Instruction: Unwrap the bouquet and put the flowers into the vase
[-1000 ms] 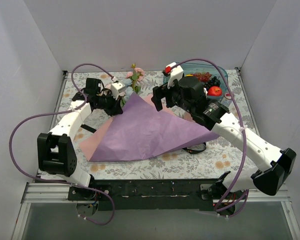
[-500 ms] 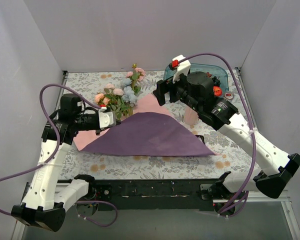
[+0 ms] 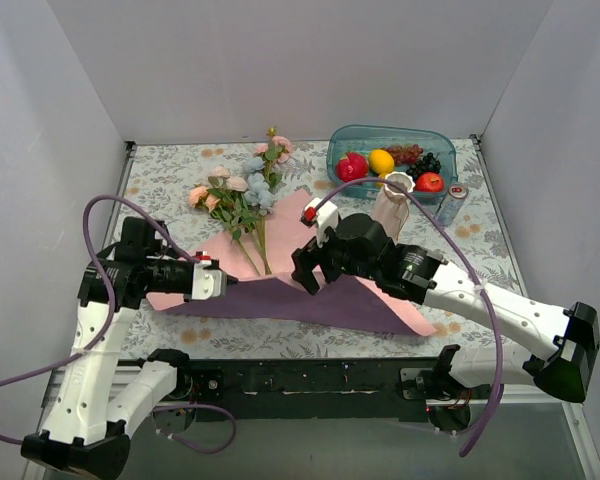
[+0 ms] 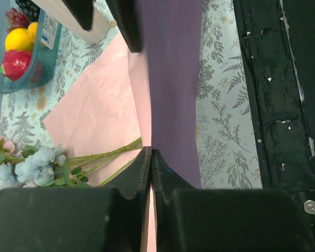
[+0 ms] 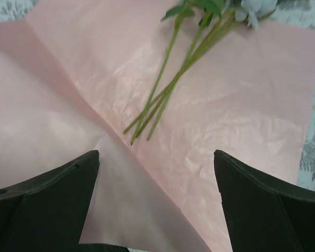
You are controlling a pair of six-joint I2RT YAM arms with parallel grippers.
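Flowers [image 3: 242, 203] on paper [image 3: 289, 217], vase [image 3: 392, 205] R

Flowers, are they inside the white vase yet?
No, the flowers lie flat on the pink paper, and the vase stands apart from them.

This is a robotics lab test booth. Plain white walls [image 3: 300, 60] box in a table with a flowered cloth [image 3: 170, 165] from 9 through 12 to 3 o'clock. Two cabled robot arms [image 3: 500, 310] are bolted to a black rail [image 3: 310, 380] at 6 o'clock.
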